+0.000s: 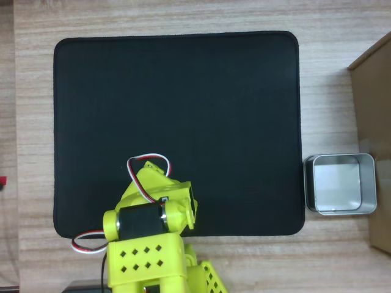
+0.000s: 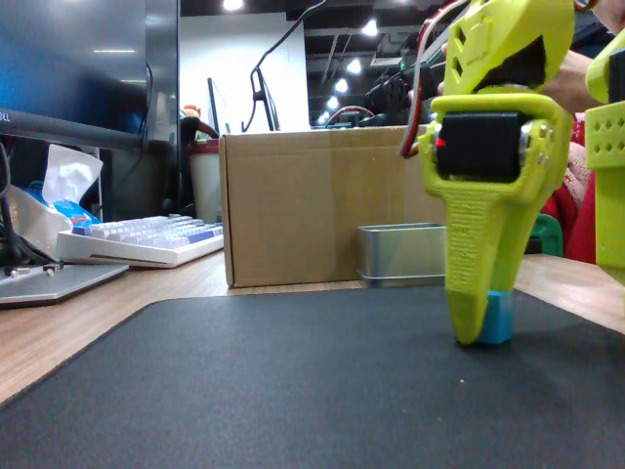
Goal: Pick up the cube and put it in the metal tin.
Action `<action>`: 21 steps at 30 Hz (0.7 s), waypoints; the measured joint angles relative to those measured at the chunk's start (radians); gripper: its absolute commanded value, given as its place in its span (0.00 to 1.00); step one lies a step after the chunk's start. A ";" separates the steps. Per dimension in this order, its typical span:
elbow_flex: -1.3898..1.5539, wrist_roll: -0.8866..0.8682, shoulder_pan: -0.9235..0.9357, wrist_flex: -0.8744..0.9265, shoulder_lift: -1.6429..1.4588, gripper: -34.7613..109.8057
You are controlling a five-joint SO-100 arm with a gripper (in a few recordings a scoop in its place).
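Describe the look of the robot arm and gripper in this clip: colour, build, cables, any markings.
The arm is bright yellow-green printed plastic, with diamond-shaped cutouts in its lower segment. Black motor blocks sit inside the frames, one with a silver end. A red, white and black cable loops over the wrist, and another runs out at the base. The gripper has a ribbed finger tapering to a blunt tip. No lettering is readable.
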State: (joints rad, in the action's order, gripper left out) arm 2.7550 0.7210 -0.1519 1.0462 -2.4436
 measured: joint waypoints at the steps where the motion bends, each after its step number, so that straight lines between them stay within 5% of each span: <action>1: -0.002 -0.015 0.002 -0.002 0.000 0.24; 21: -0.078 -0.262 0.198 0.014 -0.446 0.24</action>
State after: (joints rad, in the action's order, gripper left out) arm 2.6768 0.4587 0.0460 1.0600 -2.8900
